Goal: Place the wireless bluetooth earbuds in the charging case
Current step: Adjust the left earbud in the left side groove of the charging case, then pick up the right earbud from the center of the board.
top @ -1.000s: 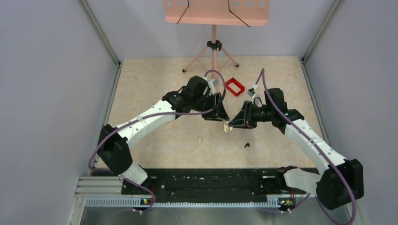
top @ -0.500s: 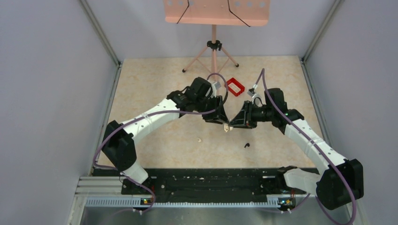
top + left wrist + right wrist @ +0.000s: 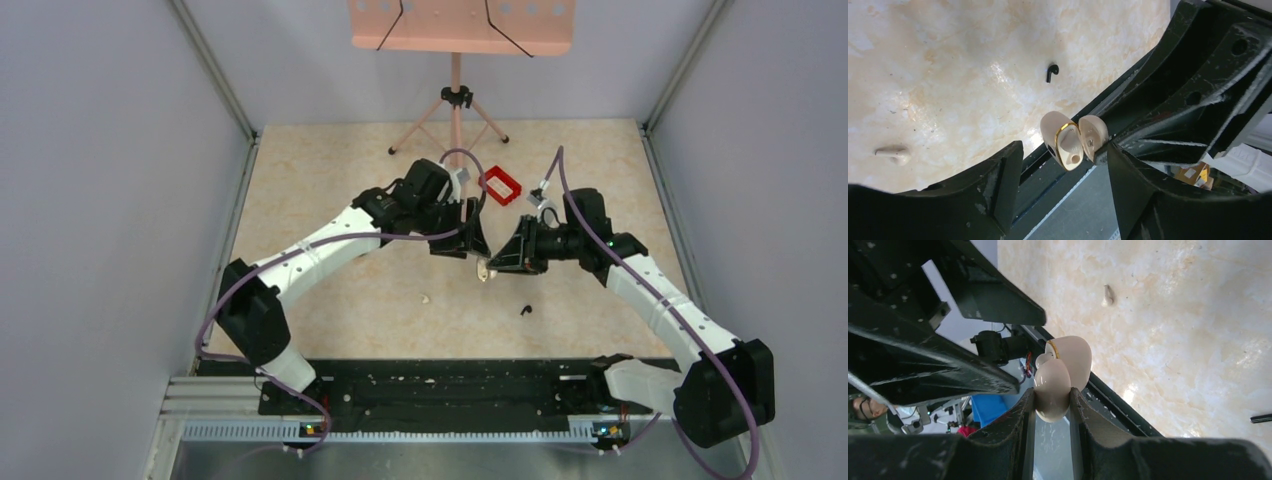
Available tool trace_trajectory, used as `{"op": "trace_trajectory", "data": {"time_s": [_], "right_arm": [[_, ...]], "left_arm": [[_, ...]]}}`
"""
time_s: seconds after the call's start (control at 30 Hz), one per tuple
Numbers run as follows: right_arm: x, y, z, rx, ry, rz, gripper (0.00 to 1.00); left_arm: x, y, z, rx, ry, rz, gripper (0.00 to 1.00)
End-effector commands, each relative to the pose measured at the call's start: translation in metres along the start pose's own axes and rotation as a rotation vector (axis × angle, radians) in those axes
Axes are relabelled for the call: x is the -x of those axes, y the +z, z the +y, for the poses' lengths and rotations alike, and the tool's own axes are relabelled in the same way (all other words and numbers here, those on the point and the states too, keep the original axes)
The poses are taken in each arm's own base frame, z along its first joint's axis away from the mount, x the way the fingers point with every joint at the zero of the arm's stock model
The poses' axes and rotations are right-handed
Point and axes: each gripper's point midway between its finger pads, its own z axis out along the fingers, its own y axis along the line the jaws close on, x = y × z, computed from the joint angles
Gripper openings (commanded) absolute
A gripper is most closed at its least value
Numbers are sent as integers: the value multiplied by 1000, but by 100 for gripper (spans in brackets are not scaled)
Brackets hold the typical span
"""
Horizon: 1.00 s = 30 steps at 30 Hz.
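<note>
The charging case (image 3: 1070,142) is a cream shell with a gold rim, hinged open, its pale inside facing the left wrist camera. My right gripper (image 3: 1052,400) is shut on one half of the case (image 3: 1054,390) and holds it above the table. My left gripper (image 3: 1063,165) stands open just short of the case, one fingertip (image 3: 1115,155) close beside it and nothing held. From above, the case (image 3: 484,270) hangs between both grippers. A tiny black earbud (image 3: 525,310) lies on the table near the right arm. A small cream earbud-shaped piece (image 3: 426,297) lies to the left.
A red rectangular tray (image 3: 501,185) sits behind the grippers. A pink stand on a tripod (image 3: 456,100) is at the back. Grey walls close both sides. The black rail (image 3: 440,385) runs along the near edge.
My left gripper has opened wider and drawn back a little from the case. The right gripper and the case have stayed where they were.
</note>
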Motion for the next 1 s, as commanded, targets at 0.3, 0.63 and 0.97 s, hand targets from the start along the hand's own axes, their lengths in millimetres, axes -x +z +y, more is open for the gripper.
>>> {"op": "trace_trajectory", "data": {"time_s": [0.3,0.63,0.97], "right_arm": [[-8,3,-50,-197,-15,-38,0],[-11,2,-55,-211,-13,-36,0],[-11,6,-54,-195,-17,-6,0]], "left_arm": [[10,-43,73,318,229,-211,64],[-60,2,142,539,134,-19,34],[-55,18,158,649,-134,-136,44]]}}
